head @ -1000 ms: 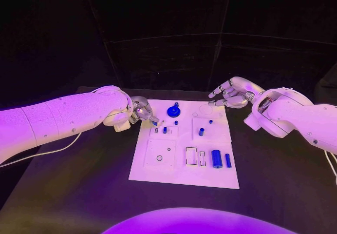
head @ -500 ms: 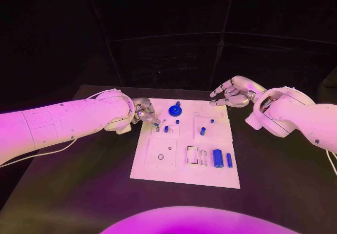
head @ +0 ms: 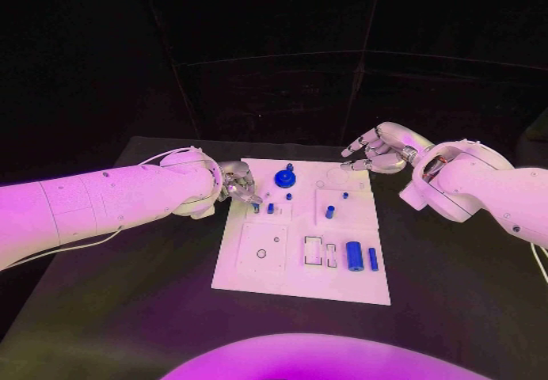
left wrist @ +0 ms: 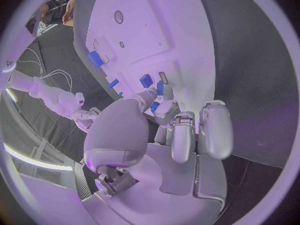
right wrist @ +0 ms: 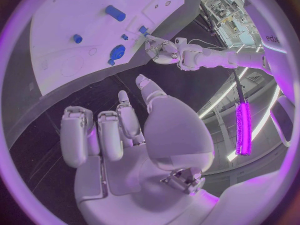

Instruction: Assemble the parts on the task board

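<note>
The white task board (head: 265, 273) lies mid-table. On it are a round blue part (head: 282, 181), a blue peg (head: 330, 212), small blue pegs (head: 269, 209) and two blue cylinders (head: 354, 256) near its right edge. My left hand (head: 237, 184) hovers at the board's far left corner. It pinches a small blue part (left wrist: 154, 106) between thumb and fingertip, just above the board (left wrist: 144, 30). My right hand (head: 378, 150) hangs over the far right corner with fingers spread and nothing in them. The right wrist view shows the board (right wrist: 69, 60), the round part (right wrist: 117, 51) and my left hand (right wrist: 164, 50).
Rectangular slots (head: 312, 252) and a small round hole (head: 261, 254) lie in the board's near half. Black table (head: 126, 309) surrounds the board on all sides, with a dark wall behind it.
My left hand has crept slightly nearer and further in over the board's far left corner with the small part. The right hand has hardly moved. The head camera has shifted a little.
</note>
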Action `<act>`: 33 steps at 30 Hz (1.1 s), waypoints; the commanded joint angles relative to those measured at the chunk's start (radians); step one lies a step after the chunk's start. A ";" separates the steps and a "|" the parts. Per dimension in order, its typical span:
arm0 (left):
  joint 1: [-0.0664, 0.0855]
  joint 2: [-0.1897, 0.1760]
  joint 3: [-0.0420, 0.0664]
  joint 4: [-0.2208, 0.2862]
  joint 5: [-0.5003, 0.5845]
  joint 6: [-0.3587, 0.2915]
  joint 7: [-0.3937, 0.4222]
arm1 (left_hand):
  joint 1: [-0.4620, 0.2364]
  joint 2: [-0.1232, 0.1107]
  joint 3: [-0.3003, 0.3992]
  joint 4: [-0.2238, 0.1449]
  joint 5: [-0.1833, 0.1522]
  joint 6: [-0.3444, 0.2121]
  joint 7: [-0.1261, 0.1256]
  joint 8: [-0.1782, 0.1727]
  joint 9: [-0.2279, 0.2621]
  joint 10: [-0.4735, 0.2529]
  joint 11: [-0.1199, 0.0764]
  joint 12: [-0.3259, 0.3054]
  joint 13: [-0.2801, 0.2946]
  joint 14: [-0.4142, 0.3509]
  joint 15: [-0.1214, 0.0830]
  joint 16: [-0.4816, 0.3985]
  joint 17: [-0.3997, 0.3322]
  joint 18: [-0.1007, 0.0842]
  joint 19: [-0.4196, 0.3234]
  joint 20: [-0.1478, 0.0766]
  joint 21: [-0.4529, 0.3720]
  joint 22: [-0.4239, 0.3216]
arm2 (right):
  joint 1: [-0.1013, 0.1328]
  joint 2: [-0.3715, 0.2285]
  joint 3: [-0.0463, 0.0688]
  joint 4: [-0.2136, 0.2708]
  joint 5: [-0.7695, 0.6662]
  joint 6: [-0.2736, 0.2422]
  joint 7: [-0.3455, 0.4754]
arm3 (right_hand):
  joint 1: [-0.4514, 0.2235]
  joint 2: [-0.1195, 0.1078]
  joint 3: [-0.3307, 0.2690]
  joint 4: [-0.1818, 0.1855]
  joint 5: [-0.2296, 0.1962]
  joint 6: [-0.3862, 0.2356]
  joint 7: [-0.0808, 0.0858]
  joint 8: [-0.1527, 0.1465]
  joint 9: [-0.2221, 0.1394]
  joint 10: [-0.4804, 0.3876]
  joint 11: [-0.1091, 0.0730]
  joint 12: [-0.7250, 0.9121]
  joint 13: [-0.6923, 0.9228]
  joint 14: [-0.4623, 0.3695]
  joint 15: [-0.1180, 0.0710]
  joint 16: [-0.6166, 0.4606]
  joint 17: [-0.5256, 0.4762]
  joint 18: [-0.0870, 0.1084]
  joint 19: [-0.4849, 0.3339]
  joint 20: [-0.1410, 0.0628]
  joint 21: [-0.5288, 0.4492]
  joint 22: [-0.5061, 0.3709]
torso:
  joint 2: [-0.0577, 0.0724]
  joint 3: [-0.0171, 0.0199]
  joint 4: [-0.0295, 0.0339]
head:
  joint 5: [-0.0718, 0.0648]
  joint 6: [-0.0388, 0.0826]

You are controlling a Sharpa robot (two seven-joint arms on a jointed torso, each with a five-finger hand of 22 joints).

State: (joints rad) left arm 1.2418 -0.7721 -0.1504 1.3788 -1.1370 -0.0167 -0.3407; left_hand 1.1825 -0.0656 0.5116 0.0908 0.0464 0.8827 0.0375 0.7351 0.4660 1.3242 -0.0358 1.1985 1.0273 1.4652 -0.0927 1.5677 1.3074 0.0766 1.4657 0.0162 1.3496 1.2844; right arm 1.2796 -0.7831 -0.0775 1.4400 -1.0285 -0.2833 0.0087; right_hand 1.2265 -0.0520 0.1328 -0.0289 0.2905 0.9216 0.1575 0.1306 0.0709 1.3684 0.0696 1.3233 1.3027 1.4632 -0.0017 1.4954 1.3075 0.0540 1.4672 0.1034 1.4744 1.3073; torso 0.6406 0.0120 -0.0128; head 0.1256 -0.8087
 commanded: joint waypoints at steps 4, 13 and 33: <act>0.001 0.003 -0.002 0.003 -0.027 0.032 -0.009 | 0.003 -0.009 0.139 -0.134 0.003 0.003 -0.002 0.004 -0.001 0.008 -0.001 0.006 0.003 0.106 -0.001 0.003 0.263 -0.013 0.013 -0.004 0.004 0.001 | 0.002 0.001 0.001 0.001 -0.001 0.006 0.007 | 0.002 0.007 -0.007 -0.001 0.003 0.001 0.001 0.004 -0.001 -0.008 0.001 -0.004 0.000 0.069 -0.007 -0.004 0.079 -0.006 0.003 -0.007 -0.007 0.023 | 0.001 0.0000 0.0004 | 0.000 -0.003; 0.000 0.006 -0.006 0.003 -0.028 0.044 -0.035 | 0.002 -0.010 0.141 -0.134 0.003 0.004 -0.001 0.004 -0.001 0.009 -0.001 0.007 0.005 0.106 -0.001 0.003 0.263 -0.013 0.013 -0.003 0.004 0.001 | 0.002 0.002 0.001 0.000 -0.001 0.007 0.007 | 0.002 0.007 -0.007 -0.001 0.003 0.001 0.001 0.004 -0.001 -0.008 0.001 -0.004 0.000 0.069 -0.007 -0.004 0.079 -0.006 0.003 -0.007 -0.007 0.023 | 0.000 0.0000 -0.0006 | 0.001 -0.005; -0.001 0.006 -0.008 0.011 -0.024 0.076 -0.058 | -0.002 -0.011 0.146 -0.132 0.003 0.007 -0.002 0.004 -0.002 0.014 -0.001 0.012 0.012 0.106 -0.001 0.003 0.263 -0.013 0.014 -0.003 0.004 0.002 | 0.002 0.002 0.001 -0.001 -0.001 0.011 0.006 | 0.002 0.007 -0.007 -0.001 0.003 0.001 0.001 0.004 -0.001 -0.008 0.001 -0.004 0.000 0.069 -0.007 -0.004 0.079 -0.006 0.003 -0.007 -0.007 0.023 | 0.000 0.0001 -0.0011 | 0.002 -0.007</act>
State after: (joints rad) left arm 1.2428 -0.7668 -0.1562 1.3865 -1.1579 0.0327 -0.3862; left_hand 1.1724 -0.0753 0.5322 0.0758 0.0460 0.8848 0.0401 0.7361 0.4634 1.3311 -0.0356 1.2044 1.0385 1.4651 -0.0927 1.5677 1.3074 0.0766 1.4657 0.0163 1.3496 1.2851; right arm 1.2796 -0.7815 -0.0775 1.4386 -1.0284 -0.2791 0.0089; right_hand 1.2266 -0.0520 0.1328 -0.0289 0.2904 0.9216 0.1575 0.1306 0.0711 1.3683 0.0696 1.3233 1.3027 1.4632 -0.0017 1.4954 1.3073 0.0541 1.4671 0.1034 1.4744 1.3073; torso 0.6406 0.0120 -0.0129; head 0.1274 -0.8152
